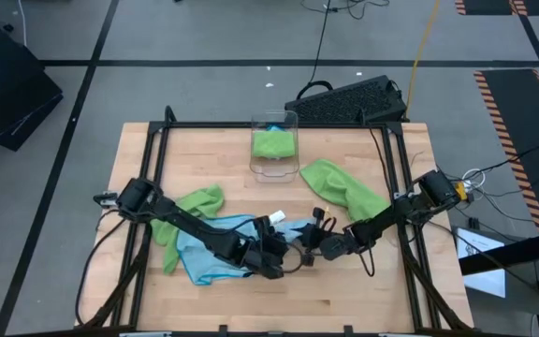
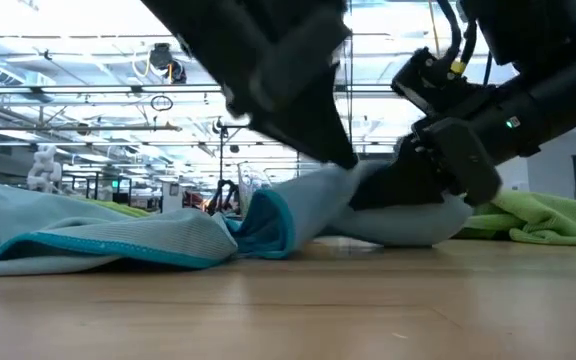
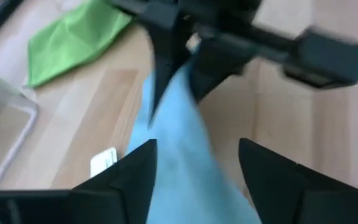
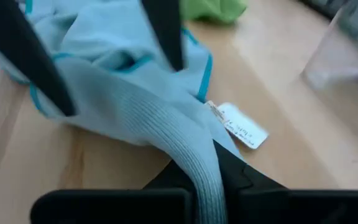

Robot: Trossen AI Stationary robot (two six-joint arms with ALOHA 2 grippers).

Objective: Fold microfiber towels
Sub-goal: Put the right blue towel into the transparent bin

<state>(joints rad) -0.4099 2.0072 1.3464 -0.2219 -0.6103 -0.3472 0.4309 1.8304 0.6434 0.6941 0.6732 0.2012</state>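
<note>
Light blue towel (image 1: 215,251) is spread at lower centre of the high view, long axis roughly left-right; one end is drawn out toward the two grippers meeting right of it.

Right gripper (image 1: 318,245) is clamped on that drawn-out end: in the right wrist view the cloth (image 4: 166,137) is seen pinched between the fingers, white tag (image 4: 241,127) just beside. Left gripper (image 1: 277,245) is set just left of it, jaws apart, with the blue strip (image 3: 185,162) running between them but not gripped.

Key relation: the towel's bulk lies left of both grippers, under the left arm; the held end points right. The left gripper is nearer the loose body, so any regrasp is judged to fall to it, along the strip's axis.

Other towels: lime green one (image 1: 195,208) touching the blue at its upper left, another (image 1: 344,187) at centre right, one (image 1: 274,142) inside the clear bin (image 1: 293,168) at upper centre. Fold is judged not yet made.
</note>
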